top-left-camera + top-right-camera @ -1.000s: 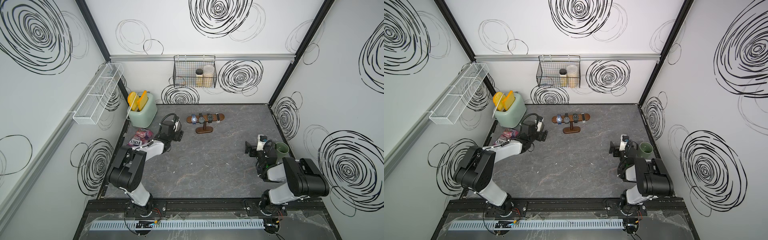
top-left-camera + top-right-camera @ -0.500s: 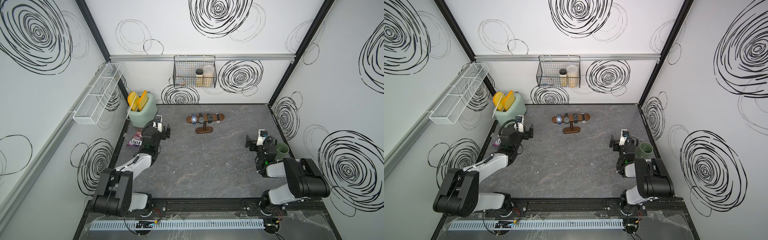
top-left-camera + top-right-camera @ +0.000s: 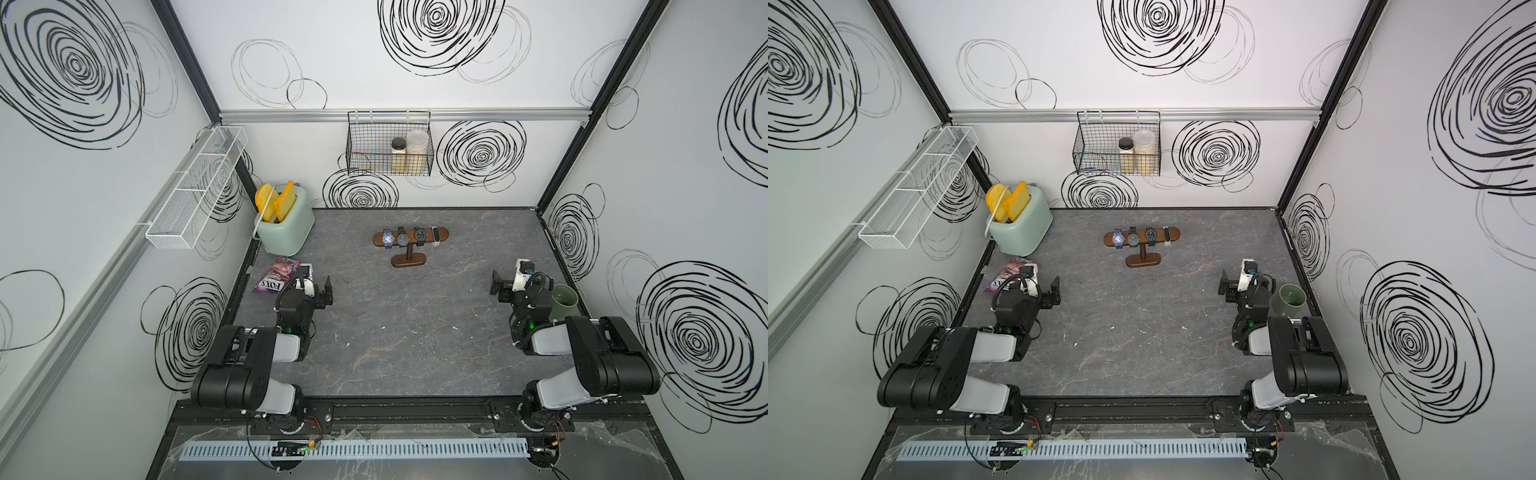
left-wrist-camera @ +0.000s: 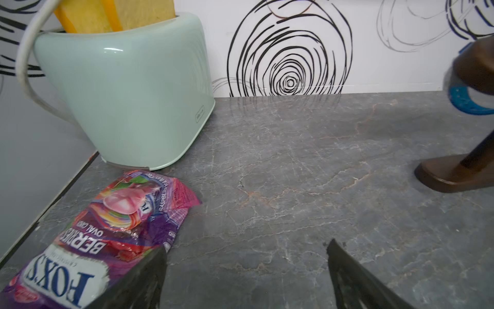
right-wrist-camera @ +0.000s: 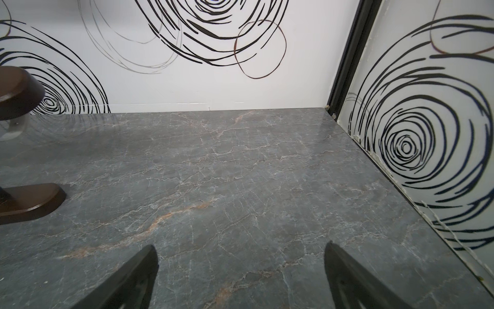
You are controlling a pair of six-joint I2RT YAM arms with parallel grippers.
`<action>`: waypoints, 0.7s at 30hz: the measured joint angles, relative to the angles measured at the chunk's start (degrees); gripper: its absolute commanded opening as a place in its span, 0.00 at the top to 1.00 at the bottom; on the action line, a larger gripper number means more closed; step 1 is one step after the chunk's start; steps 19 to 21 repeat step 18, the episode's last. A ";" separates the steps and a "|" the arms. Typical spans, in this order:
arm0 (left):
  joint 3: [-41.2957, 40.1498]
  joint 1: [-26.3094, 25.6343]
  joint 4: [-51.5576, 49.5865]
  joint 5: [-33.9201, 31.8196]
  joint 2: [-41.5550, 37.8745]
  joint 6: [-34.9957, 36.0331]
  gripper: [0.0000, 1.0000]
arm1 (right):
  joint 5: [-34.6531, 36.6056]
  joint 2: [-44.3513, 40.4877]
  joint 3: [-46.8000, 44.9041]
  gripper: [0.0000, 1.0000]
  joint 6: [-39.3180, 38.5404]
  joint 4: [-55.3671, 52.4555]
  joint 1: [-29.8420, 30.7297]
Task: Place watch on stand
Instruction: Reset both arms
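1. Grey marbled table (image 3: 395,332) forms the floor of a white booth whose walls carry black swirl drawings.
2. The left gripper (image 3: 319,287) hangs low over the table, jaws spread wide with nothing between them.
3. The right gripper (image 3: 505,286) is the same across the table: low, jaws wide apart, empty.
4. A purple candy bag (image 3: 277,280) lies flat just beside the left gripper. Past it, a mint-green toaster (image 3: 291,230) holds two yellow slices (image 3: 276,201) standing up in its slots.
5. A green cup (image 3: 563,301) stands upright close beside the right arm, near the right wall.
6. The stand (image 3: 409,260) sits upright ahead of both grippers and between them, well apart from each and nearer the back wall. Its long bar runs side to side, nearly parallel with that wall.
7. Four watches (image 3: 403,239) are wrapped round the bar in a row: blue, grey-faced, black, then a white band.
8. On the back wall, a black wire basket (image 3: 365,160) holds two jars (image 3: 417,151) side by side.
9. A white mesh rack (image 3: 195,191) hangs on the left wall.
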 measured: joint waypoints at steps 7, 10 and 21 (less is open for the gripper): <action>-0.20 -3.37 5.31 -3.80 -0.04 0.39 0.03 | 0.09 0.00 0.00 0.02 0.00 0.02 0.00; -0.20 -3.13 5.33 -3.96 -0.04 0.37 0.03 | 0.11 0.00 0.00 0.02 0.00 0.02 0.00; -0.20 -2.49 5.33 -3.69 -0.04 0.37 0.03 | 0.20 0.00 0.00 0.02 0.00 0.02 0.24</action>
